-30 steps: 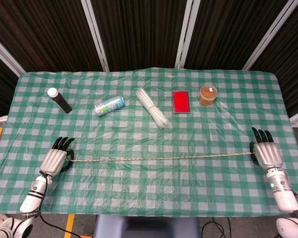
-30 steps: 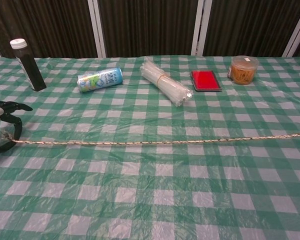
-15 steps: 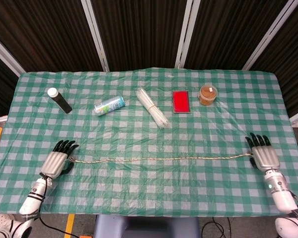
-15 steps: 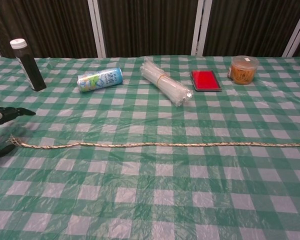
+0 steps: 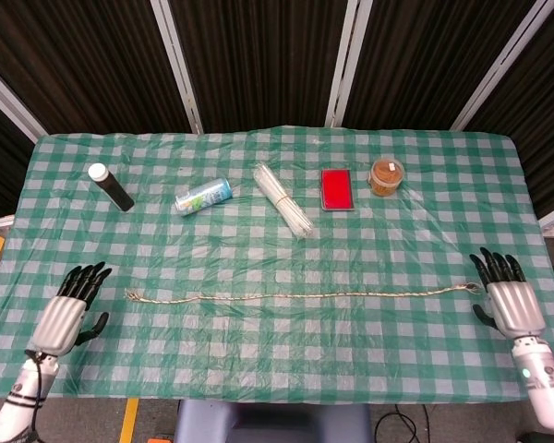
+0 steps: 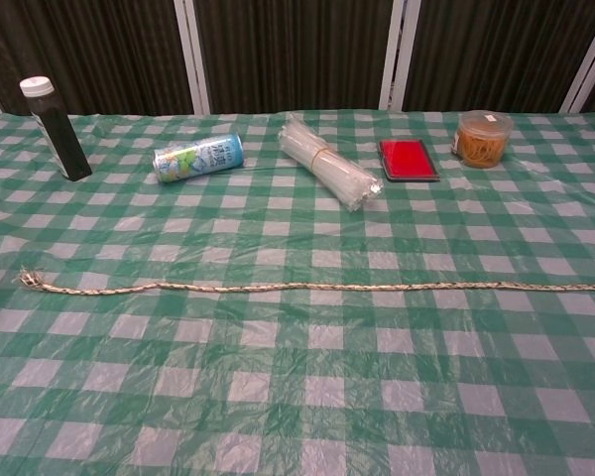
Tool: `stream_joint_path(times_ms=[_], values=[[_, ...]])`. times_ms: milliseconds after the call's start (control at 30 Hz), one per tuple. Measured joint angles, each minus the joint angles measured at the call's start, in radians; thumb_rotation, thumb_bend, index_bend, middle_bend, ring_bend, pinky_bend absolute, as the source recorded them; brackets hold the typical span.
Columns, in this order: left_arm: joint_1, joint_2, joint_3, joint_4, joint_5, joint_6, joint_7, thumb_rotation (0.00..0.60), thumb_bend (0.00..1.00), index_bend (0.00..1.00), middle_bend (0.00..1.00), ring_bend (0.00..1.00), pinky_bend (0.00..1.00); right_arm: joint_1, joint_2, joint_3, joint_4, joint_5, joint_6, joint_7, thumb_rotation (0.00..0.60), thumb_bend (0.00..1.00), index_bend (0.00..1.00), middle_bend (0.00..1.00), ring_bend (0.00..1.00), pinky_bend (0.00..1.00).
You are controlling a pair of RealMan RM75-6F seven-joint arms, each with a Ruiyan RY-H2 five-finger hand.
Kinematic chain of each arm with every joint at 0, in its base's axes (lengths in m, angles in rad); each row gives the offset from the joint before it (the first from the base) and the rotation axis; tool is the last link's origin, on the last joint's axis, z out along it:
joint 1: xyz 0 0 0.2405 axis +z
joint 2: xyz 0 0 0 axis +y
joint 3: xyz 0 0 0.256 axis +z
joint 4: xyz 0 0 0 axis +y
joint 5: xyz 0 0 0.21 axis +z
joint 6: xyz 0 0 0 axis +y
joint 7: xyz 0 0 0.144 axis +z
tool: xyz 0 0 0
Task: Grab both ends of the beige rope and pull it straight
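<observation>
The left hand (image 5: 63, 312) hovers palm-down near the front left corner of the counter (image 5: 258, 360), fingers spread and holding nothing, set apart from the near end of the beige rope (image 5: 295, 296). The right hand (image 5: 508, 300) hovers at the front right edge in the same manner, fingers apart and empty, with the rope's other end just beside it in the head view; the fingers do not touch it. Neither hand appears in the chest view. Between the two hands the rope lies flat on the green-and-white checked cloth, running almost straight from left to right across the front half of the counter, with only a slight waver along its length and a small frayed knot at its left end (image 6: 27, 281). Farther back, well apart from the rope, a row of other things sits on the cloth: a dark bottle with a white cap (image 5: 110, 185) standing toward the left, a drink can (image 5: 203, 197) lying on its side next to it, a clear-wrapped bundle of white sticks (image 5: 283, 200) lying at a slant near the middle, a red flat case (image 5: 337, 189) beside that, and a small round tub with orange contents (image 5: 386, 175) toward the right.
</observation>
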Motion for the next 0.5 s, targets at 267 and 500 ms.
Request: stream_joint_path(times_ms=[267, 500], values=[[0.189, 0.136, 0.055, -0.231, 0.05, 0.204, 0.157, 0.6, 0.43, 0.0, 0.0, 0.0, 0.0, -0.171, 0.108, -0.083, -0.209, -0.233, 0.337, -0.061, 0.6, 0.37, 0.0, 0.0, 0.0, 0.0], [0.204, 0.164, 0.061, -0.241, 0.054, 0.174, 0.19, 0.6, 0.44, 0.0, 0.0, 0.0, 0.0, -0.205, 0.146, -0.091, -0.238, -0.244, 0.349, -0.06, 0.6, 0.38, 0.0, 0.0, 0.0, 0.0]])
